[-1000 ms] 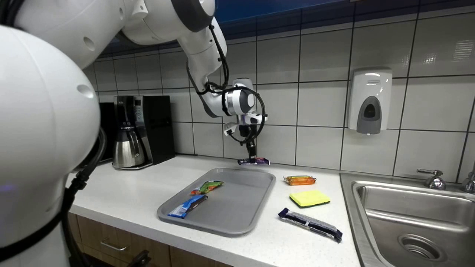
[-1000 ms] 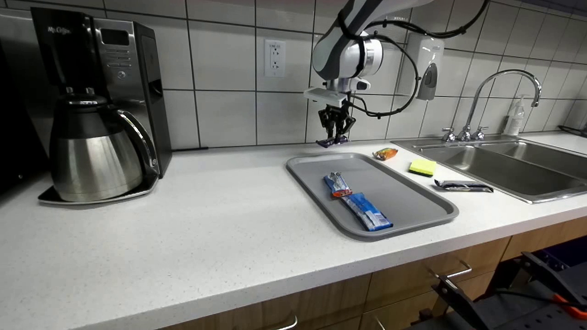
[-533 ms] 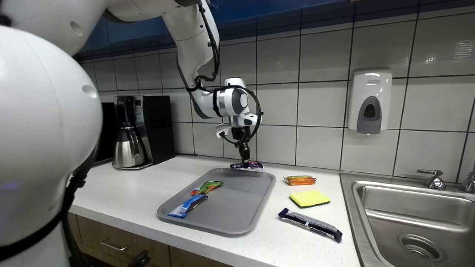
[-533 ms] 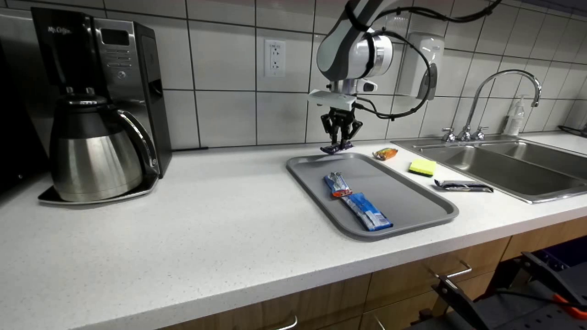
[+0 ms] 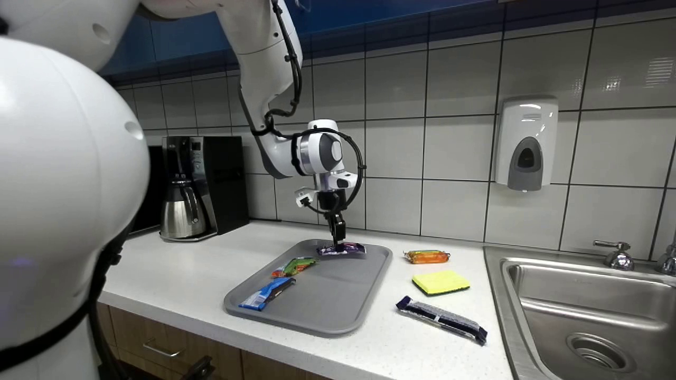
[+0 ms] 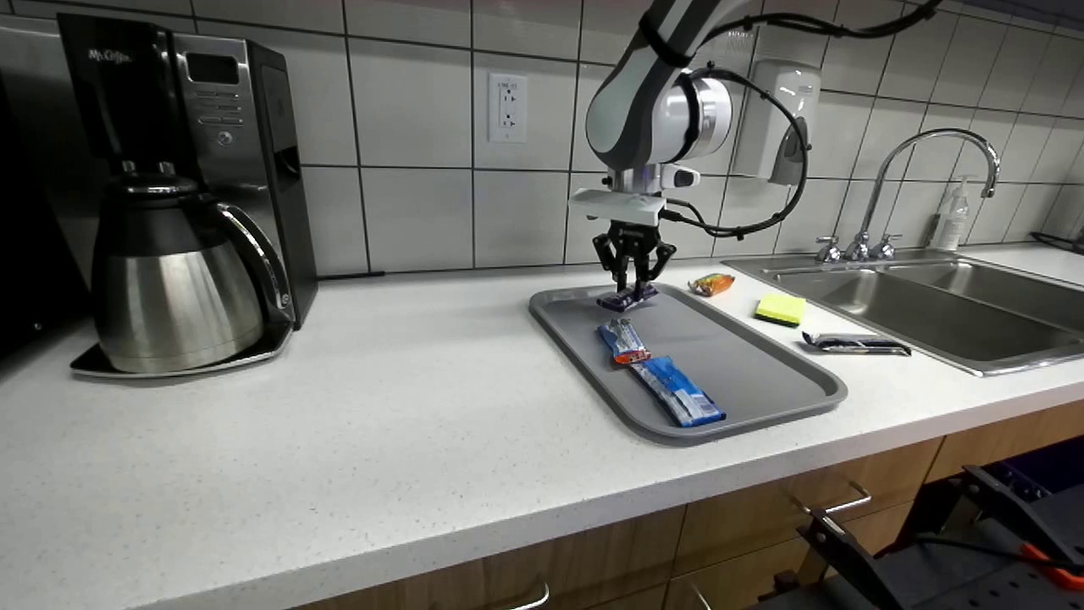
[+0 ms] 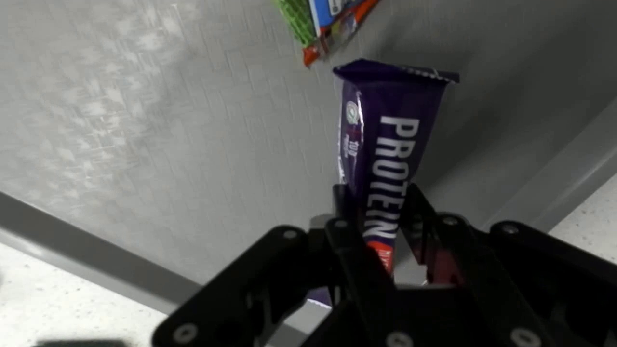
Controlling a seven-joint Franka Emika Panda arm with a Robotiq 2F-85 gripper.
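My gripper [image 7: 376, 190] is shut on a purple snack bar [image 7: 400, 106] lettered PROTEIN, with a finger against each long side. Part of the bar's near end is hidden behind the finger linkage. In both exterior views the purple bar [image 5: 355, 248] is low over the back part of a grey tray [image 5: 338, 306]; whether it touches the tray I cannot tell. A green, blue and orange wrapped bar [image 6: 622, 341] lies on the tray close to the gripper [image 6: 631, 292]. Touching or nearly touching that one is a blue bar [image 6: 677, 391], nearer the tray's front.
Right of the tray lie an orange-wrapped snack [image 5: 426, 257], a yellow sponge [image 5: 441, 282] and a dark wrapped bar [image 5: 442, 320]. Beyond them is the steel sink [image 5: 501, 316]. A coffee maker [image 6: 246, 169] with its carafe [image 6: 178, 288] stands left; a tiled wall rises behind.
The gripper has carried the purple bar down and forward, from near the wall behind the tray to over its back part. The grip has stayed the same; the other items lie where they were.
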